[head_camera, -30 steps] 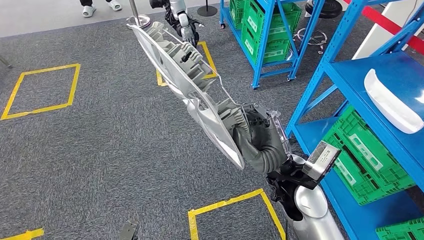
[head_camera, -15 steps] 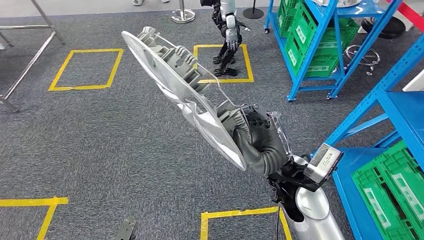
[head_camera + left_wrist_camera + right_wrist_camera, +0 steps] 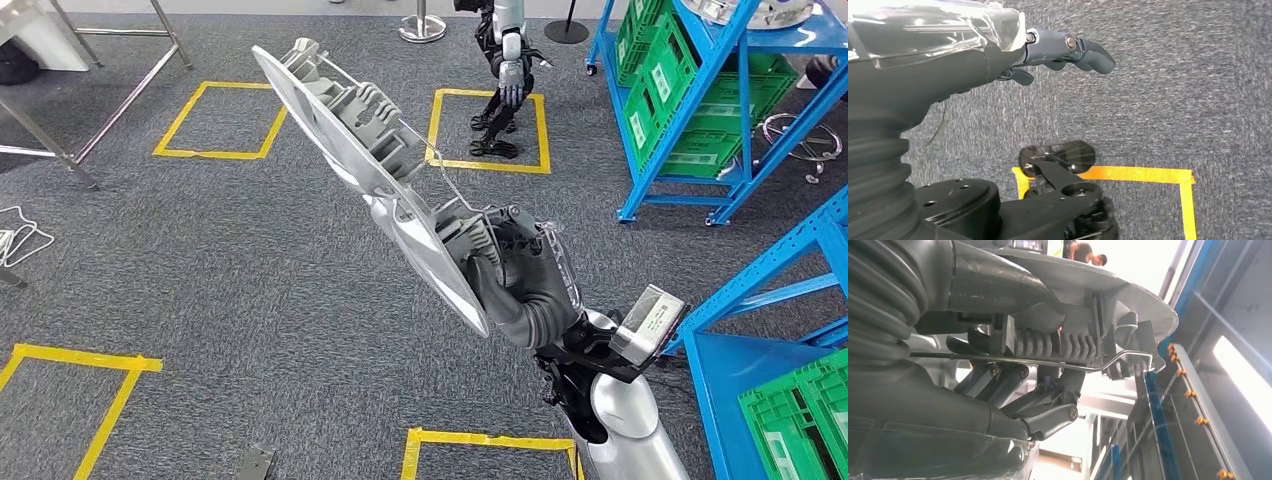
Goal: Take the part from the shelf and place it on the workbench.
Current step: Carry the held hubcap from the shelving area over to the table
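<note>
The part (image 3: 370, 140) is a long grey plastic shell with ribs, clips and a thin wire rod along its back. My right hand (image 3: 515, 275) grips its lower end and holds it up over the carpet, slanting away to the upper left. The right wrist view shows the same part (image 3: 1088, 300) close up, with the fingers (image 3: 1048, 417) of my right hand curled under its ribbed side. My left hand (image 3: 1058, 47) hangs above the grey carpet with its fingers stretched out and nothing in them.
Blue shelves with green crates (image 3: 690, 90) stand at the back right, and another blue rack (image 3: 800, 300) is close on my right. A second humanoid robot (image 3: 505, 70) stands on a yellow taped square (image 3: 440, 130). Metal table legs (image 3: 60, 150) and a white cable (image 3: 15, 240) lie at the left.
The whole picture has swung: shelves slid rightward and the white piece on the near shelf is gone from sight. The part stays in my right hand in the same pose.
</note>
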